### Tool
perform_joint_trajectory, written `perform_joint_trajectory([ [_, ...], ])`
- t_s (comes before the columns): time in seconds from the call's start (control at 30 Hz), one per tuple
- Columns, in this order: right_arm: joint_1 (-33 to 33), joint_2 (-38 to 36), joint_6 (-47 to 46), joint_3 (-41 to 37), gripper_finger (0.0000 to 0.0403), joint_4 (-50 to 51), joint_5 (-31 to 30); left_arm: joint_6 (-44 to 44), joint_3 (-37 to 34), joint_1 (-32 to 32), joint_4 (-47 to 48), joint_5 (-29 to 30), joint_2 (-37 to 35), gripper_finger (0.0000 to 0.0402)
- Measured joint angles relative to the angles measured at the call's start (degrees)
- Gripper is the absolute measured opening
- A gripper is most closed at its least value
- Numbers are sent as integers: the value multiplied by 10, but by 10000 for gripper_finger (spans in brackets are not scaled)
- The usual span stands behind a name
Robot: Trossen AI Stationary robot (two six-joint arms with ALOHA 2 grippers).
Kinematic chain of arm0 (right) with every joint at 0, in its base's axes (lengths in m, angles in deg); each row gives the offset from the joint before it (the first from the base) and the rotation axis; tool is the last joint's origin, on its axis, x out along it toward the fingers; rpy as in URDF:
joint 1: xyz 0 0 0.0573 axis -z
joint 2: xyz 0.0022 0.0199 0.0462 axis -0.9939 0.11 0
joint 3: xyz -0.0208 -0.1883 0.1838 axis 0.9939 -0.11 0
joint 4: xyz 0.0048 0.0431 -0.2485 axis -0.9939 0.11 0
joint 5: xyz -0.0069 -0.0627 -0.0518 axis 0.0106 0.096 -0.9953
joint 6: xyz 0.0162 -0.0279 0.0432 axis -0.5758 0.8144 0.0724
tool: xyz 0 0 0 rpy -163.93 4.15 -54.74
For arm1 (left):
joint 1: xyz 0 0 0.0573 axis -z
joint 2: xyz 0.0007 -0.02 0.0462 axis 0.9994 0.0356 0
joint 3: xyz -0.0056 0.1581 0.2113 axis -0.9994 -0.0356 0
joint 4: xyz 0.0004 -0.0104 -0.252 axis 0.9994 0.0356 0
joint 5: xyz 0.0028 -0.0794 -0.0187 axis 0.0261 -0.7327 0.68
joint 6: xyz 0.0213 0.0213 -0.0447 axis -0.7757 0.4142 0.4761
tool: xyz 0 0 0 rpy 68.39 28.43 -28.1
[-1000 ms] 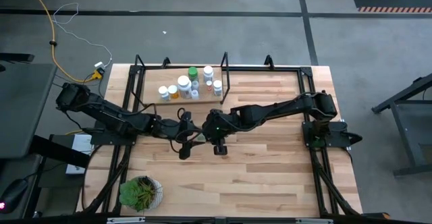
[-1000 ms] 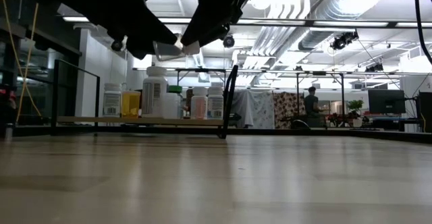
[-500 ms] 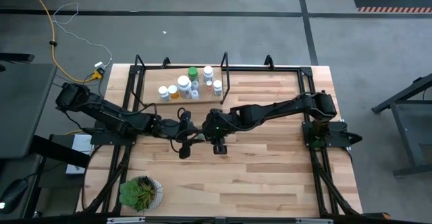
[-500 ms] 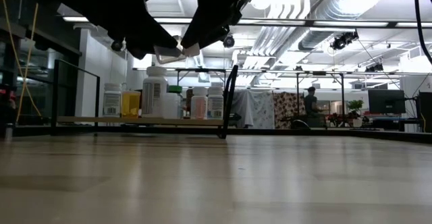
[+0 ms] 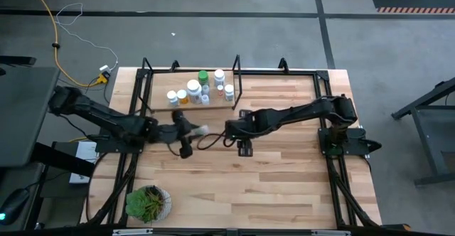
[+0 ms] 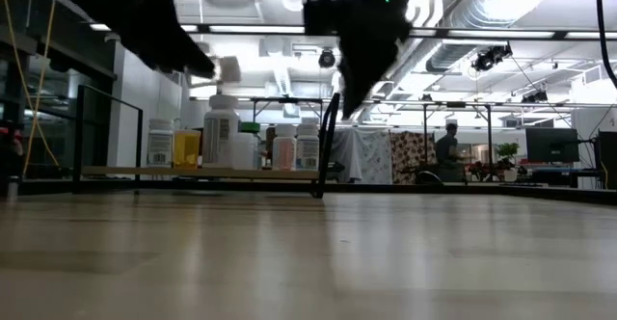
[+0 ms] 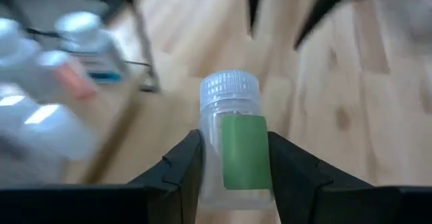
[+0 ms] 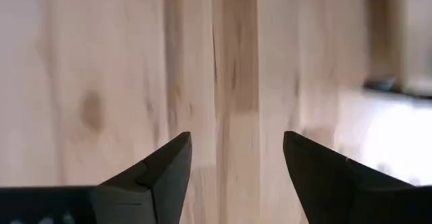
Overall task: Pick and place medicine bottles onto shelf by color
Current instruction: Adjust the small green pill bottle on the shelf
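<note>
Above the middle of the table [image 5: 284, 179], just in front of the shelf [image 5: 158, 105], your left gripper [image 7: 233, 160] pinched a small clear bottle with a green label [image 7: 233, 140], its two fingers pressed against the bottle's sides below the ribbed cap, so the cap and label stayed clear of the pads. In the high view the same bottle [image 5: 201, 130] lay pointing out of the gripper toward the right arm, raised off the wood rather than resting on it; that looks to me like a carrying hold, meant to take it to the shelf. The other medicine bottles [image 5: 193, 89] stood upright in a cluster on the shelf plank, white ones beside a green one [image 5: 203, 75], with an orange one [image 6: 186, 148] visible from the low view; I judge your bottle belongs by the green one, given its label. Your right gripper [image 8: 233, 177] hung over bare wood near the table's centre, apart from the bottle, fingers spread and holding nothing, which kept it out of the left arm's way. A potted plant [image 5: 148, 202] sat at the near left corner, well clear.
</note>
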Motion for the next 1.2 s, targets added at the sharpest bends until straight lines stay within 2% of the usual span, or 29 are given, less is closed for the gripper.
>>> perform_joint_trajectory([
  [0.17,0,-15,-19,-127,226,-90,4,5,-53,32,-70,109,-68,126],
  [0.3,0,-42,-27,-226,227,-258,35,-27,-113,39,-234,145,-94,126],
  [0.4,-1,-64,-26,-283,227,-428,52,-60,-177,39,-394,158,-94,126],
  [0.53,-1,-74,-14,-355,227,-746,62,-86,-260,39,-608,164,-71,126],
  [0.63,5,-64,-11,-391,227,-974,62,-113,-301,38,-729,138,-56,126],
  [0.7,16,-61,-26,-404,227,-1066,60,-132,-317,38,-779,109,-46,127],
  [0.8,35,-62,-72,-403,227,-1126,63,-152,-319,38,-824,65,-33,127],
  [0.93,49,-61,-110,-382,227,-1117,86,-160,-303,34,-838,25,-9,127],
  [1.2,28,-60,-107,-370,227,-1113,85,-161,-244,33,-864,14,72,127],
])
